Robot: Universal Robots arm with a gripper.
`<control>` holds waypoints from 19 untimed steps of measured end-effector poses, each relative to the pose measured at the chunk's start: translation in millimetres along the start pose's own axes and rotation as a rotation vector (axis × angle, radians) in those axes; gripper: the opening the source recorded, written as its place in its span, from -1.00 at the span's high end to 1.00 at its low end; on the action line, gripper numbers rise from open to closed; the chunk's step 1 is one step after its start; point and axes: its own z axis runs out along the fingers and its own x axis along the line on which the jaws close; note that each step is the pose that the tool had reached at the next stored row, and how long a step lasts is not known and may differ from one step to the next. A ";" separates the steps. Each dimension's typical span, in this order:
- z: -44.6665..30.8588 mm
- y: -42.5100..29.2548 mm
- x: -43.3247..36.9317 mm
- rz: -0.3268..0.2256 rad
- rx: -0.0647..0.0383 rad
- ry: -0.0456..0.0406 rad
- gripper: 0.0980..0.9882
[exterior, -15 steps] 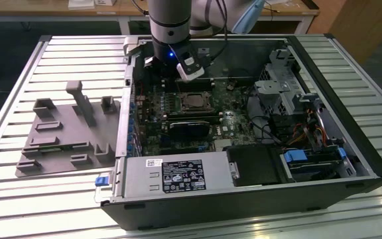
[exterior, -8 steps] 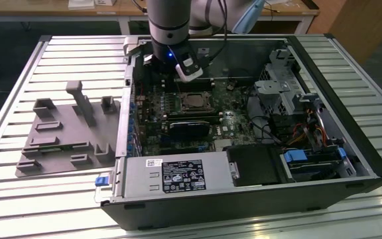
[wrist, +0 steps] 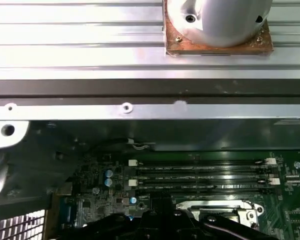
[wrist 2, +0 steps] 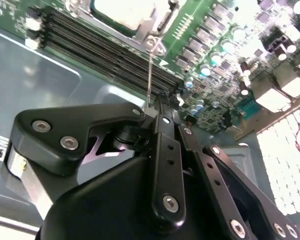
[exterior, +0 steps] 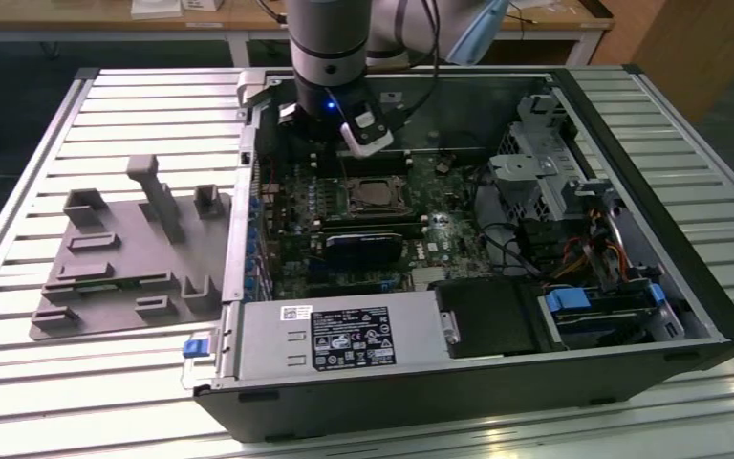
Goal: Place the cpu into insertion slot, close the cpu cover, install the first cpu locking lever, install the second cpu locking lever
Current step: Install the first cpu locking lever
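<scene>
Second wrist view has the pincer (wrist 2: 159, 102) squeezed shut on the thin silver locking lever (wrist 2: 149, 75), just beside the insertion slot (wrist 2: 152, 44) where the cpu (wrist 2: 121, 11) already sits.

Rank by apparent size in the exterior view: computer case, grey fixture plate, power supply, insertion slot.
Largest to smallest:
1. computer case
2. grey fixture plate
3. power supply
4. insertion slot
The differences look clear, so there are no ties.
</scene>
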 end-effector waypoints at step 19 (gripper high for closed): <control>0.8 1.1 -33.6 0.001 0.011 -0.0011 0.98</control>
